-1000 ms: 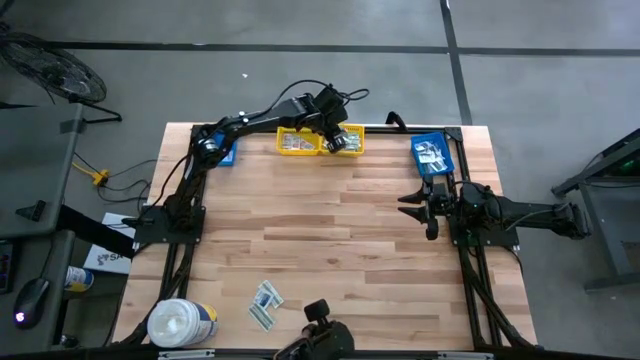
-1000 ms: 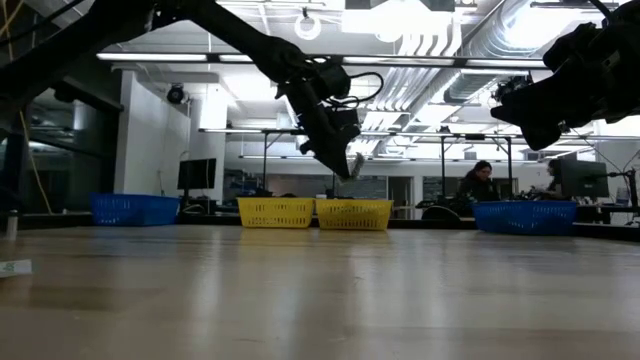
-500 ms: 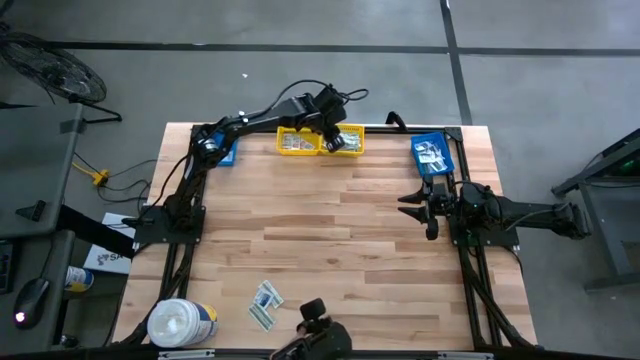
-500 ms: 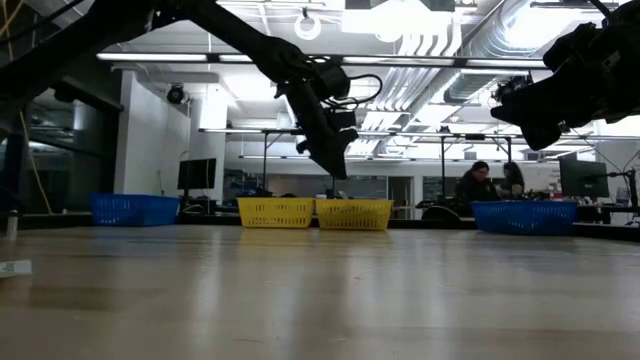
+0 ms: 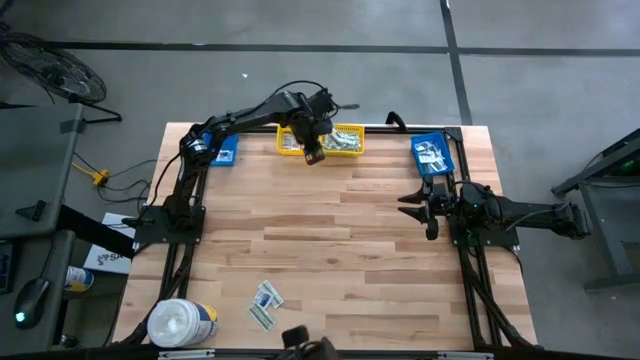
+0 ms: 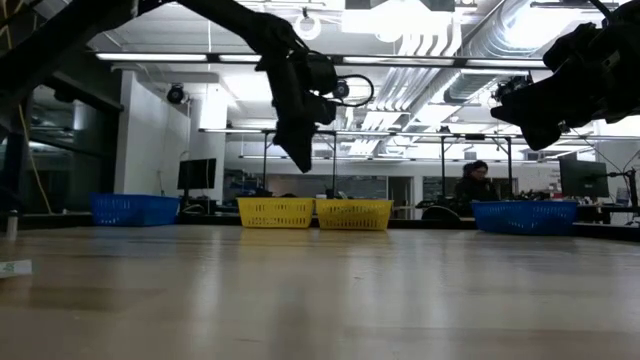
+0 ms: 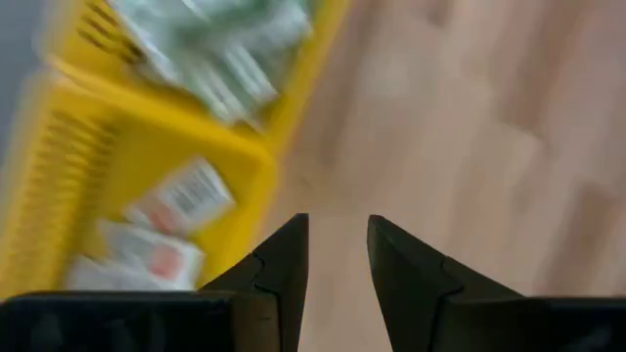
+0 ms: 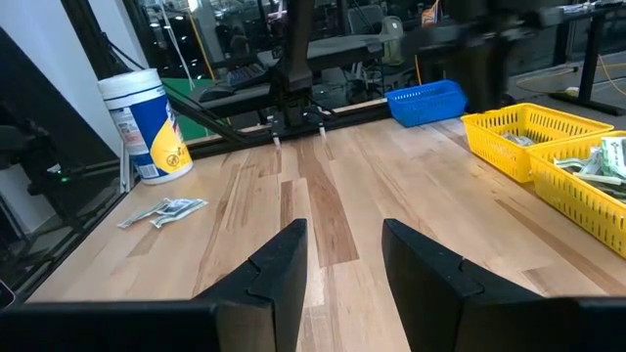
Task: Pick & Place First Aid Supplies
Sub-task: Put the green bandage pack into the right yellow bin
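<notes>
Done: packets in yellow bins (image 5: 345,141) + blue bin (image 5: 433,155) | Left: few packets (image 5: 265,303) nr table front | L gripper (image 5: 313,153) apart, empty, by bins | R gripper (image 5: 415,211) apart, idle

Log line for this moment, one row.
left tool: open, empty, above yellow bins | right tool: open, idle, near blue bin | packets: still on table by white tub

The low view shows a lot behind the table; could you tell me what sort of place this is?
Probably an open lab or workshop: exposed ceiling ducts, strip lights, and a person seated among monitors beyond the table.
</notes>
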